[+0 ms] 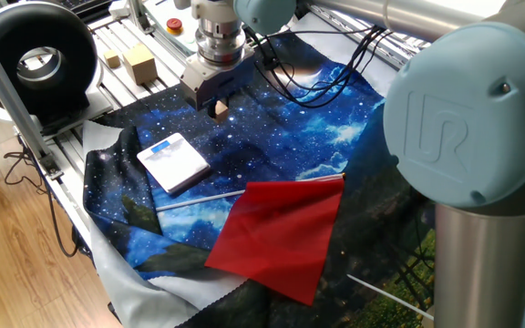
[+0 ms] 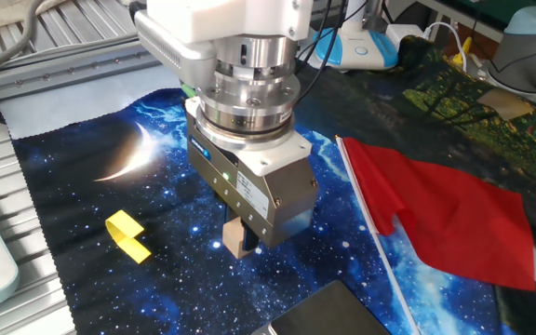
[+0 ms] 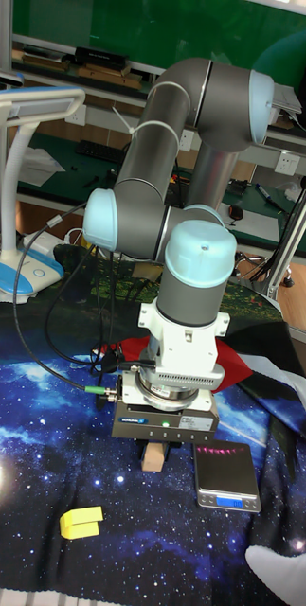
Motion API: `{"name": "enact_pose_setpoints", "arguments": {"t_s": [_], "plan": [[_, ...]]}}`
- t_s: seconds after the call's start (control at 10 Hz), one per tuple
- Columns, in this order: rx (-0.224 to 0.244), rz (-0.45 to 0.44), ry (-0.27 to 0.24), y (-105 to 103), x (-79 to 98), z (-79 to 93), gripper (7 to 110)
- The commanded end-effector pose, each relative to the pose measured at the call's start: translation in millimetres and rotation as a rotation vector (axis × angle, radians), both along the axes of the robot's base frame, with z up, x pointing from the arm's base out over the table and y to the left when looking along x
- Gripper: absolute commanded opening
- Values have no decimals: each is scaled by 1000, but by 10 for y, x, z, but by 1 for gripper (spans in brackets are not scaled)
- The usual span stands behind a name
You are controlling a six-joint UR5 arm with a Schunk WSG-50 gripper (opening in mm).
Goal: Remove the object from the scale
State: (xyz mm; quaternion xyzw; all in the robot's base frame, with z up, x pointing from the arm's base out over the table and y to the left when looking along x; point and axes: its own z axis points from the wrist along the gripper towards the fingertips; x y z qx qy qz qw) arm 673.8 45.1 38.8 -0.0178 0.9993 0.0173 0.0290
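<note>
Two oblique side views and one frontal view share the gripper (image 2: 240,244).

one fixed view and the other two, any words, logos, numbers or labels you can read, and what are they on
"UR": embossed logo on the blue joint cap of the arm, in one fixed view.
Label on the side of the claw's body: print too small to read.
Label on the claw's front in the tall fixed view: blurred, unreadable.
The scale: its blue strip shows no legible text.

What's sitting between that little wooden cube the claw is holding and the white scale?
Nothing but starry blue cloth. In the one fixed view, the stretch from the cube in the gripper to the scale is bare.
</note>
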Motion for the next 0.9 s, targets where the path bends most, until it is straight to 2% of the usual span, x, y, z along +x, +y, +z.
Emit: {"name": "enact_pose_setpoints", "arguments": {"t_s": [0.0, 0.4, 0.6, 0.8], "plan": [[8, -6, 3, 6, -3, 12, 7], [7, -11, 6, 2, -11, 11, 7], [-13, -16, 49, -47, -118, 6, 7], [-17, 18, 85, -55, -211, 7, 7]]}}
